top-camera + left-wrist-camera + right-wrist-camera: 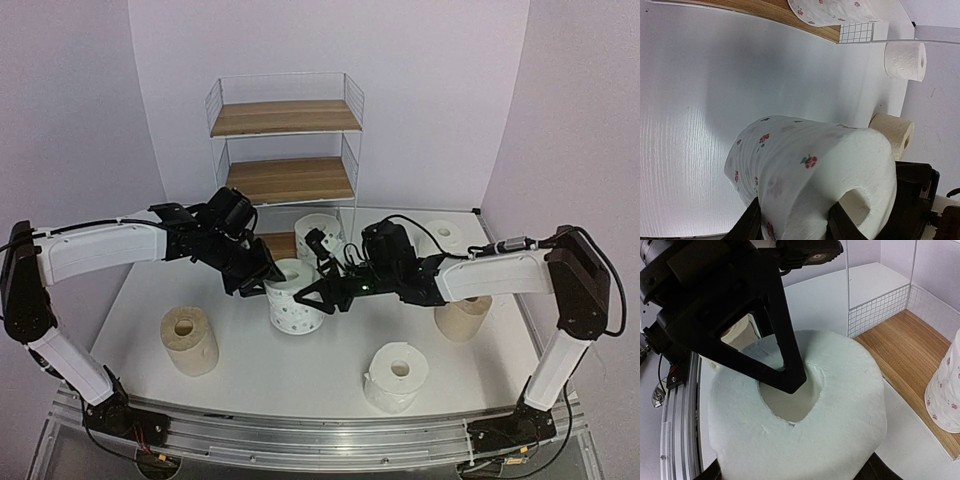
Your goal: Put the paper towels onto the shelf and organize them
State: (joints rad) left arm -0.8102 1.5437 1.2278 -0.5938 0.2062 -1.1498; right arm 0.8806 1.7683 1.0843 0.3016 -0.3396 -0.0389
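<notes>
Right in front of the shelf (285, 118), a dotted roll (297, 300) is upright. The left gripper (268, 276) is pinching its wall, one finger down the core. The right gripper (318, 295) straddles the same roll, can't tell if it's actually squeezing.

In the top view, the left arm (100, 250) and the right arm (495, 275) have glossy white shells over their long links. The elbow housings at the outer edges are black, as are the bases (115, 412) along the bottom. Thin black cables (420, 232) loop along each forearm. The black wrists end in angular, triangular fingers (782, 360) with open cut-outs.
</notes>
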